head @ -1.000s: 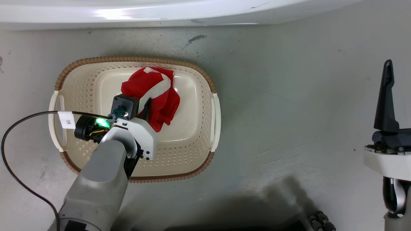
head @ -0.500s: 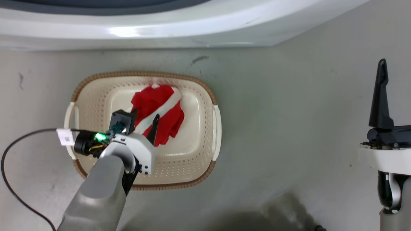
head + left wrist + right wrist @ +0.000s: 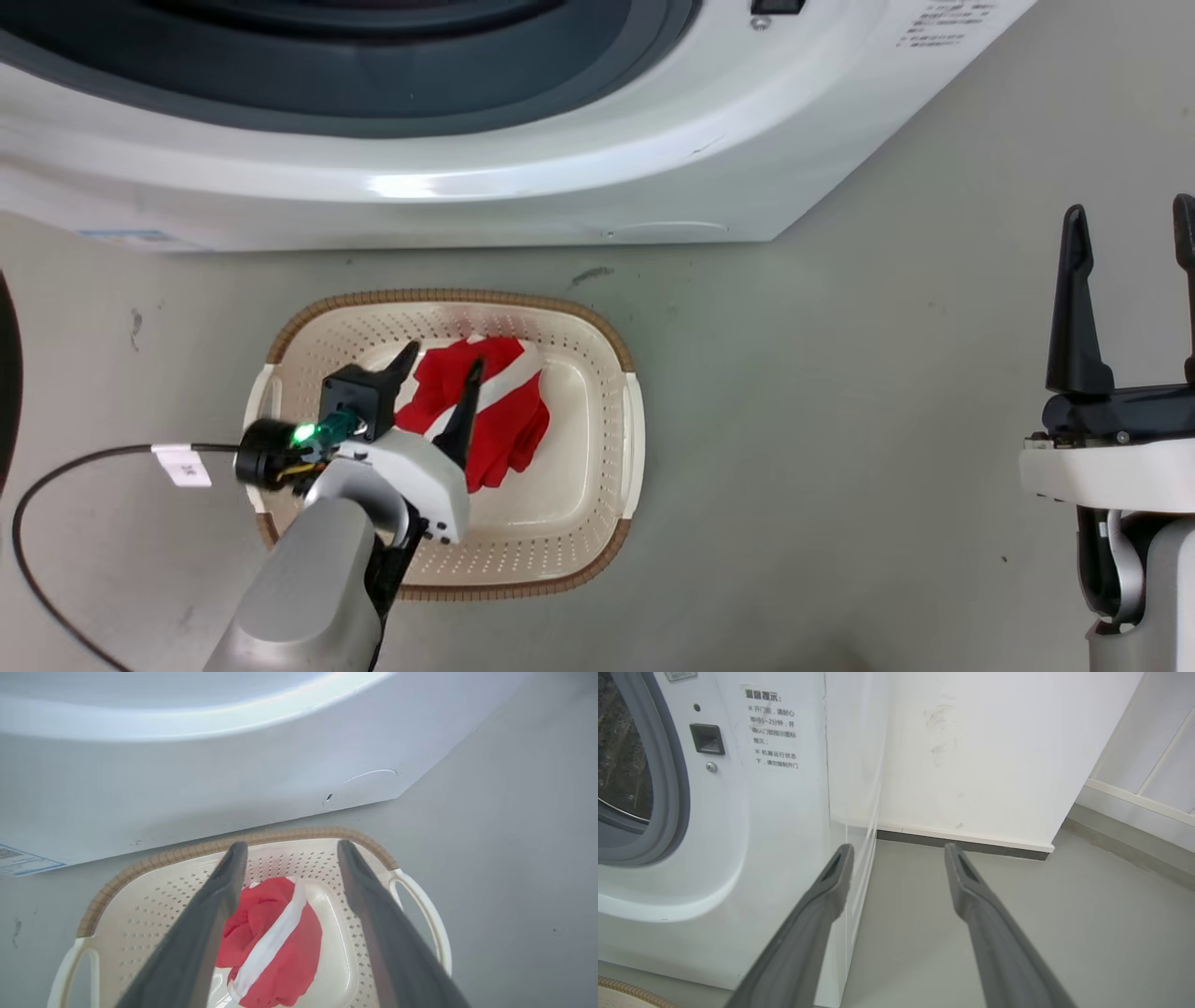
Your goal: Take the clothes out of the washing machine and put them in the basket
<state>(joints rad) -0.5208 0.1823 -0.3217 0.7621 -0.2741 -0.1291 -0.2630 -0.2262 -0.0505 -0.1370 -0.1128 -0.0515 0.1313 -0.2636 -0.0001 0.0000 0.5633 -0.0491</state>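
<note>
A red garment with a broad white stripe (image 3: 499, 415) (image 3: 273, 938) lies bunched in the cream basket (image 3: 579, 327) (image 3: 154, 863) on the floor in front of the white washing machine (image 3: 448, 177) (image 3: 187, 774) (image 3: 738, 826). My left gripper (image 3: 443, 359) (image 3: 288, 847) hangs open over the basket, above the garment, with nothing between its fingers. Far to the right my right gripper (image 3: 1131, 210) (image 3: 899, 849) stands open and empty above the floor, beside the machine's right corner. The grey door ring (image 3: 668, 784) and part of the steel drum (image 3: 619, 765) show in the right wrist view.
A black cable (image 3: 56, 467) with a white tag runs from my left wrist across the grey floor. A dark curved edge (image 3: 7, 373) sits at the far left. A white wall with a dark skirting (image 3: 966, 842) stands right of the machine, with open floor (image 3: 840, 420) beside the basket.
The head camera has tilted up, bringing the washing machine's front and door ring into view. My left gripper has opened and risen off the striped garment, which now lies loose in the basket.
</note>
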